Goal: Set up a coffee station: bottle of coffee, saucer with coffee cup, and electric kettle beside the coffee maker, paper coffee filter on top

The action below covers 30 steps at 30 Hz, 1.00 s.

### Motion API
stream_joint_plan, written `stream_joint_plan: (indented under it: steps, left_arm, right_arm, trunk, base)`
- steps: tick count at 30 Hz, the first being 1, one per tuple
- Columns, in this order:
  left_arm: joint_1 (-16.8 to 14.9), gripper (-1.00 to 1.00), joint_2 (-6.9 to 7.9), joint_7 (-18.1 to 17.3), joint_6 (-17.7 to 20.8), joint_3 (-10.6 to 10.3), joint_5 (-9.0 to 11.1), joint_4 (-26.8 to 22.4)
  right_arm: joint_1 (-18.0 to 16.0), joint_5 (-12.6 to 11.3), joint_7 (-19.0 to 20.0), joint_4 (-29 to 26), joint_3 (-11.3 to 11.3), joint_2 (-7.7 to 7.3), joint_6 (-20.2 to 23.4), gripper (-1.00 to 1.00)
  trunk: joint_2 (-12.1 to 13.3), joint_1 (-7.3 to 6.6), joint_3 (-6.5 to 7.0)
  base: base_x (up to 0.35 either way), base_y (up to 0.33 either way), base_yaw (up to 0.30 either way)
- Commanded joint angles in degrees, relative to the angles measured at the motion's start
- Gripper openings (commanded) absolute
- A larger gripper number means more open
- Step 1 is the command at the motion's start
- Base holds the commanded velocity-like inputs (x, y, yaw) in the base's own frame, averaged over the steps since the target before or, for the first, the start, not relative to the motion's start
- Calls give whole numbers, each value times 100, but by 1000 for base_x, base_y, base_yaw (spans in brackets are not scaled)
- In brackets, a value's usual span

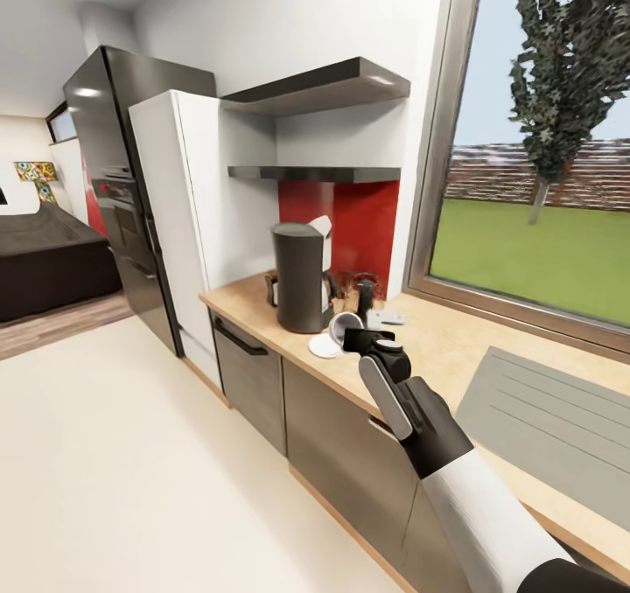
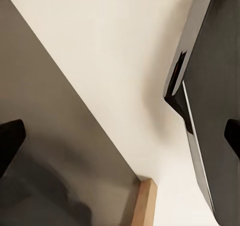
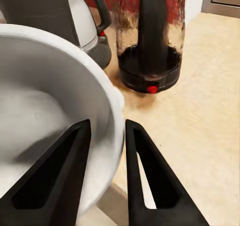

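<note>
Two fingers of your right claw (image 3: 105, 171) are pinching the coffee cup (image 3: 45, 101) rim, nearly closed; the saucer (image 1: 324, 345) is lying just below-left on the worktop (image 1: 437, 339), so lower gently, keeping level.

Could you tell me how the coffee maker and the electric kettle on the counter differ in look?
The coffee maker is tall, opaque and dark grey; the electric kettle is lower, with a clear body on a black base. The coffee maker stands nearer the fridge, the electric kettle nearer the window. Both stand upright on the countertop.
</note>
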Motion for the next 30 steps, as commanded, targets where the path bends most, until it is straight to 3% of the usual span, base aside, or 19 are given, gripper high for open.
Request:
stream_joint_plan:
  steps: [1, 8, 12, 16, 20, 23, 26, 27, 28, 30]
  left_arm:
    - [0, 100, -1, -1, -18, 16, 12, -2]
    - [-8, 100, 0, -1, -19, 15, 10, -8]
    - [-16, 100, 13, 1, -2, 7, 4, -7]
    - [-18, 100, 29, 9, 39, -6, -22, -3]
    - [-18, 100, 19, 48, 55, -14, -70, -1]
    - [-18, 100, 24, 60, 50, -34, -91, 6]
    - [-18, 100, 12, 61, 55, -43, -93, 6]
    - [-18, 100, 13, 61, 57, -44, -93, 6]
    - [-17, 100, 16, 62, 58, -45, -94, 6]
    - [-15, 100, 11, 63, 52, -45, -94, 7]
  right_arm:
    - [-7, -60, -50, 12, 7, -2, 7, -100]
    - [-7, -71, -56, 160, -109, 17, 15, -100]
    - [-13, -77, -63, 733, -644, 55, 23, -100]
    - [-15, -73, -103, 898, -814, 68, 79, -100]
    - [-16, -71, -225, 937, -1046, 69, 435, -100]
    - [-24, -77, -560, 945, -1501, 125, 908, -100]
    - [-25, -102, -1112, 932, -1836, 180, 934, -100]
    - [-25, -196, -1232, 932, -2002, 231, 937, -100]
    - [-25, -517, -1319, 946, -2189, 277, 945, -100]
    - [-25, -928, -1356, 956, -2265, 294, 949, -100]
  trunk:
    - [-7, 4, -7]
    - [-7, 4, -7]
    - [-7, 4, -7]
    - [-7, 4, -7]
    - [-7, 4, -7]
    - [-7, 4, -7]
    - [-7, 4, -7]
    - [-7, 4, -7]
    - [-7, 4, -7]
    - [-7, 4, -7]
  base:
    - [234, 268, 0]
    - [234, 267, 0]
    - [235, 264, 0]
    - [239, 248, 0]
    - [192, 156, 0]
    - [29, 21, 0]
    - [2, 1, 0]
    - [0, 0, 0]
    - [0, 0, 0]
    - [0, 0, 0]
